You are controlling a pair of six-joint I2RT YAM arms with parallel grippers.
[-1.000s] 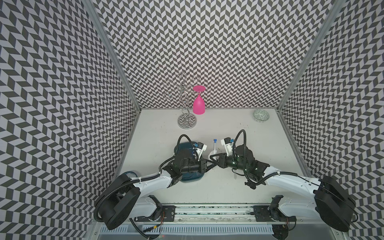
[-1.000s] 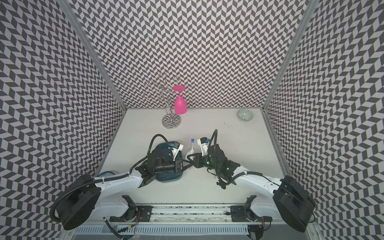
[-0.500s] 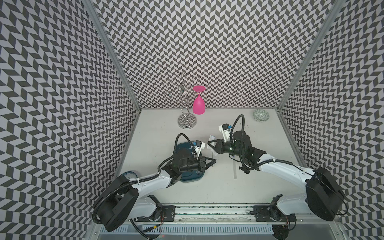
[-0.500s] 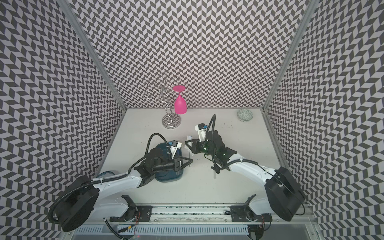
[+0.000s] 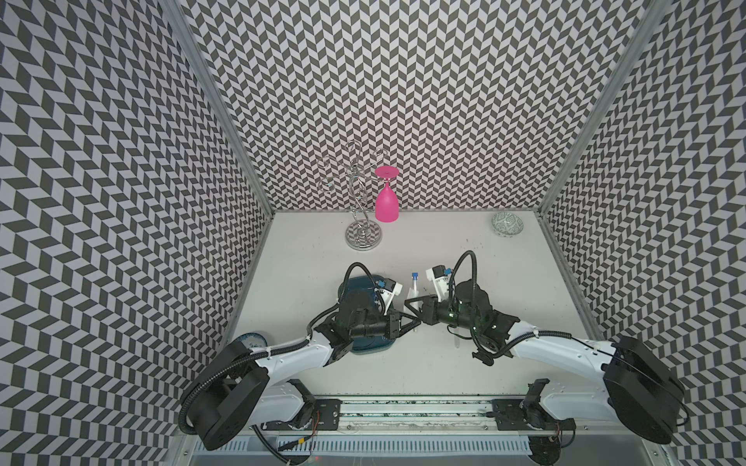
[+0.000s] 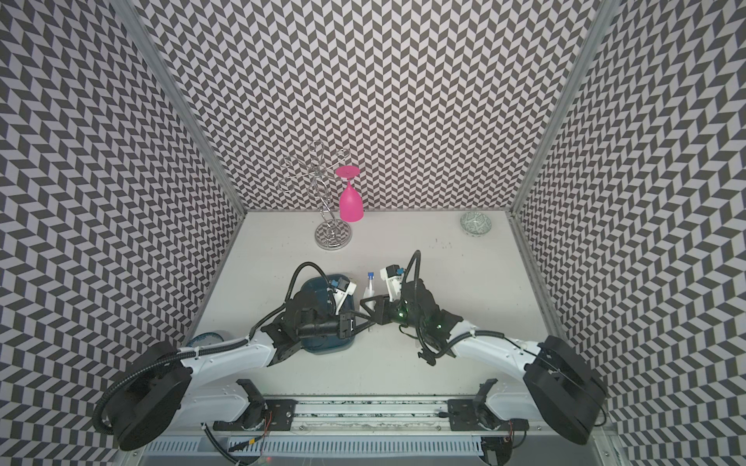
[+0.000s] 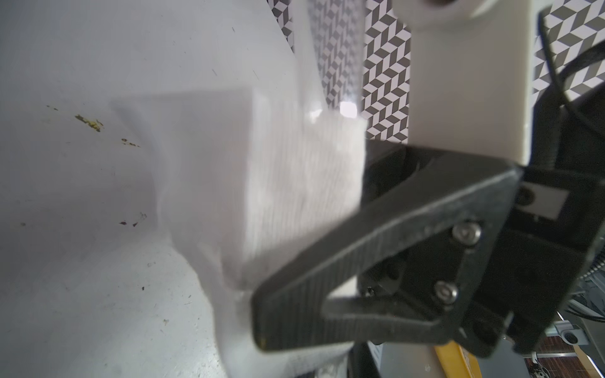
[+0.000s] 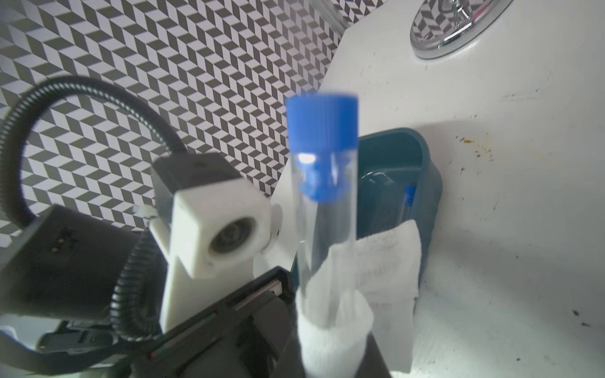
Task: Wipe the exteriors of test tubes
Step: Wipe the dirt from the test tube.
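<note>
A clear test tube with a blue cap (image 5: 414, 278) (image 6: 369, 278) (image 8: 322, 183) stands nearly upright between the two arms, just right of the teal tray (image 5: 355, 284) (image 8: 425, 183). My right gripper (image 5: 408, 303) is shut on a white tissue that wraps the tube's lower part, its jaws hidden behind the tissue in the right wrist view. My left gripper (image 5: 418, 320) is shut on the tube's lower end, below the tissue. A second tube (image 8: 406, 203) lies inside the tray. A third tube (image 5: 456, 343) lies on the table under the right arm.
A chrome glass rack (image 5: 363, 238) with a pink wine glass (image 5: 386, 203) hanging upside down stands at the back. A patterned bowl (image 5: 507, 224) sits at the back right. A blue-and-white bowl (image 5: 252, 341) sits by the left arm, near the left wall.
The right gripper slid the tissue up along the tube toward the cap, then came back down toward the left gripper. The left arm stayed nearly still.
</note>
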